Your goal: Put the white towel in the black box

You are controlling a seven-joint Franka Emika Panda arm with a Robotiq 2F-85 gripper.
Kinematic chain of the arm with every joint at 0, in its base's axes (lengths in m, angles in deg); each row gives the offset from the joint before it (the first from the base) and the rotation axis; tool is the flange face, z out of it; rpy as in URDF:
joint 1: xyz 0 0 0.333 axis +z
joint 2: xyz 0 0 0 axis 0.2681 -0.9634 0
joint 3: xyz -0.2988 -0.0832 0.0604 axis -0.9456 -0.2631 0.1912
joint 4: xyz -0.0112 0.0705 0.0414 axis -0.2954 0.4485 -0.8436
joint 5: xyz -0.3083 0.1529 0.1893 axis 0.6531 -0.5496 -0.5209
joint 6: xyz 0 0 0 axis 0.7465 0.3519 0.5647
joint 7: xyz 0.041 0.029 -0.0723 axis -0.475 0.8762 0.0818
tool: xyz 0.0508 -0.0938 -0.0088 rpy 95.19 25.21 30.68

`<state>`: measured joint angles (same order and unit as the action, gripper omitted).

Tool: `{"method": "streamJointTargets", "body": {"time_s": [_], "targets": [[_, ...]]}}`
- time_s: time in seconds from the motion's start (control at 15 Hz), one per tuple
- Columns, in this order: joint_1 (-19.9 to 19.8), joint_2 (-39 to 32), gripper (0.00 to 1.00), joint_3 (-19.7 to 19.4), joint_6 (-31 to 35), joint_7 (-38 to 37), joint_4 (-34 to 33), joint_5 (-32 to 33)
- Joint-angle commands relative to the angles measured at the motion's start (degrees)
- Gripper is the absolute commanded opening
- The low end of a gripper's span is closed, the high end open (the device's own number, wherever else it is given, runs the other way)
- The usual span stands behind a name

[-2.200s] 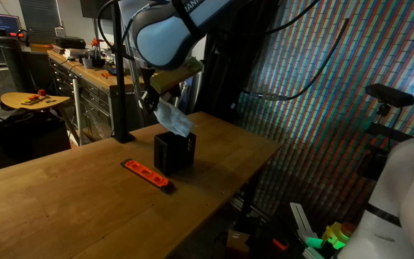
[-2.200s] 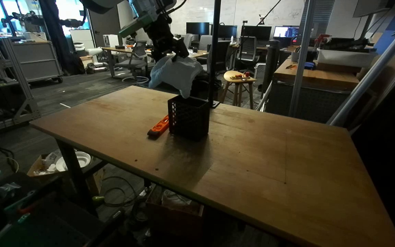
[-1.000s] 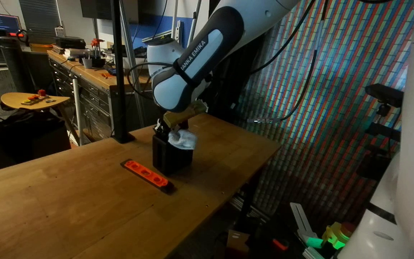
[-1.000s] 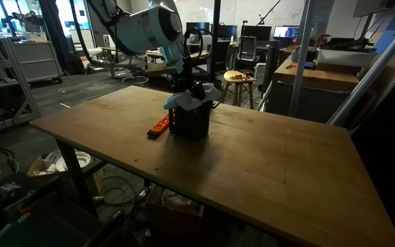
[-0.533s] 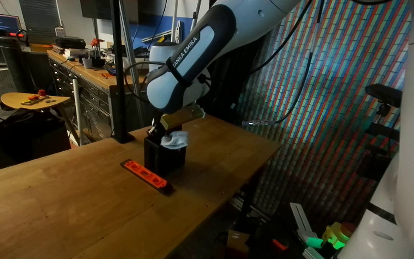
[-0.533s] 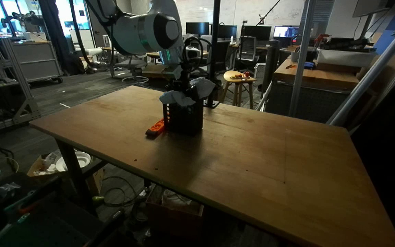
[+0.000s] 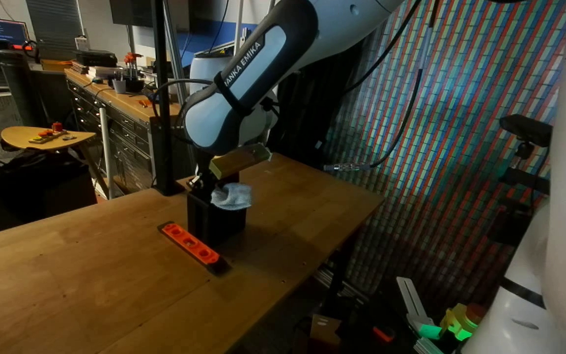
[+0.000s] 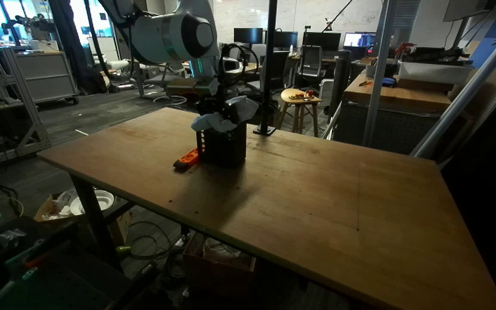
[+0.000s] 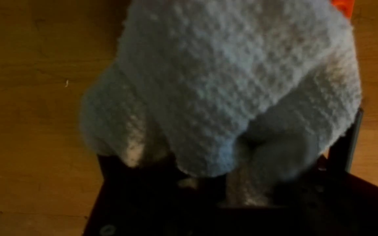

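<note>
A white towel [image 7: 232, 196] bunches atop a black box [image 8: 224, 148]. The hand [image 8: 228, 113] is amid the folds; whether gripping, I cannot tell.

On the near tabletop [image 7: 91, 285], in both exterior views, we count one black box [image 7: 214, 227], one orange bar [image 7: 189, 242] and one black pole [image 7: 164, 128]. At the box we find one white towel [image 7: 232, 197] and one arm [image 7: 268, 56] with one tool [image 8: 228, 113]. In an exterior view we count four screens [image 8: 248, 36] across the far middle and one wooden stool [image 8: 289, 94].
</note>
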<state>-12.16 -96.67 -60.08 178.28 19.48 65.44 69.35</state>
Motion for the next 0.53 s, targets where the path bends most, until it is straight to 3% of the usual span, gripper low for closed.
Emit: {"method": "streamJointTargets", "body": {"time_s": [0.0,0.4,0.47], "targets": [[2.92,3.59,0.55,-0.26,-5.04,-1.45,0.28,2.25],[5.74,7.50,0.99,1.22,-13.07,-4.11,-1.30,6.47],[5.90,7.91,1.00,1.56,-13.98,-4.38,-1.51,6.93]]}}
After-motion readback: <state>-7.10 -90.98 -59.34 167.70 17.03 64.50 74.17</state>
